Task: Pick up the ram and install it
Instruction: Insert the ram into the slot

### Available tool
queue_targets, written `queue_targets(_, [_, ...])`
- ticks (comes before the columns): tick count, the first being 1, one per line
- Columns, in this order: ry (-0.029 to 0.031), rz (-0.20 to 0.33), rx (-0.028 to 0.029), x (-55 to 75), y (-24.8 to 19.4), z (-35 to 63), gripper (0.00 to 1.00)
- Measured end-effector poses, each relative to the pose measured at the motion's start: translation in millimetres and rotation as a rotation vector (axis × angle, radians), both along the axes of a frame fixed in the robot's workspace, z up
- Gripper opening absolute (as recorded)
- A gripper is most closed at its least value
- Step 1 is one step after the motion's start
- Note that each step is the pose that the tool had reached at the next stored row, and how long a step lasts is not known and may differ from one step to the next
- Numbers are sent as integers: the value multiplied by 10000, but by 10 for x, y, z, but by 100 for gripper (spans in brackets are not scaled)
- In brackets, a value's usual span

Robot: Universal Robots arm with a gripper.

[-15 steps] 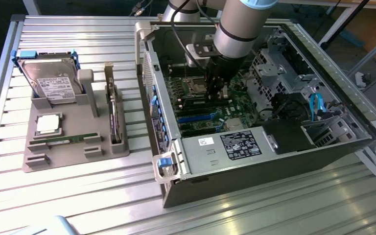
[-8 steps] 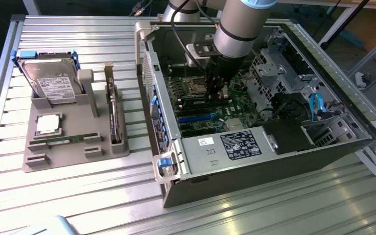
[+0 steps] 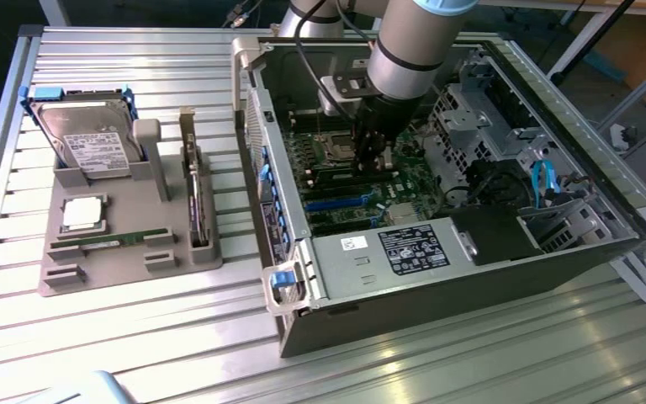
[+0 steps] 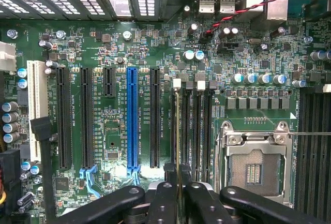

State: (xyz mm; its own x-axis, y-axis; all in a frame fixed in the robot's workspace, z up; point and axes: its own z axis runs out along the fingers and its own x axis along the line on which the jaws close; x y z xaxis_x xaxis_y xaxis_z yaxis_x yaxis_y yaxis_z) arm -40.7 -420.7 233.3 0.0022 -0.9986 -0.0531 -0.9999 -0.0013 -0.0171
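Standing on its thin edge at the black memory slots (image 4: 199, 131) next to the empty chip socket (image 4: 253, 169), the ram (image 4: 178, 131) is squeezed tight between the gripper's (image 4: 179, 187) two fingers (image 4: 163, 203) inside the open computer case (image 3: 413, 282), which sits at three o'clock from the gray tray (image 3: 121, 271) in the exterior view.

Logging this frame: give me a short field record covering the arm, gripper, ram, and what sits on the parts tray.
arm: reaches down into the open computer case
gripper: shut on the ram, which is seen edge-on
ram position: lined up with the memory slots beside the processor socket; cannot tell if seated
tray: holds a hard drive, a processor chip, a green stick and an upright dark card
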Motion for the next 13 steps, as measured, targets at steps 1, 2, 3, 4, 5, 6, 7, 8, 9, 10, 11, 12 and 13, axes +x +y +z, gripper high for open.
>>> queue_targets(1, [0, 1, 0, 0, 0, 0, 13])
queue_targets(2, [0, 0, 0, 0, 0, 0, 13])
queue_targets(3, [0, 1, -1, 0, 0, -1, 13])
queue_targets(4, [1, -17, -1, 0, -1, -1, 13])
queue_targets(5, [1, -20, -2, 0, -1, -1, 13])
queue_targets(6, [0, -21, -1, 0, 0, -2, 13])
queue_targets(7, [0, -23, 0, 0, 0, -2, 13])
queue_targets(8, [0, -30, 0, 0, 0, -2, 13])
queue_targets(9, [0, -37, 0, 0, 0, -2, 13])
queue_targets(10, [0, -41, -1, 0, 0, -2, 13])
queue_targets(11, [0, -41, 0, 0, 0, -3, 13])
queue_targets(12, [0, -44, 0, 0, 0, -4, 13])
queue_targets(13, [0, -49, 2, 0, 0, -10, 13])
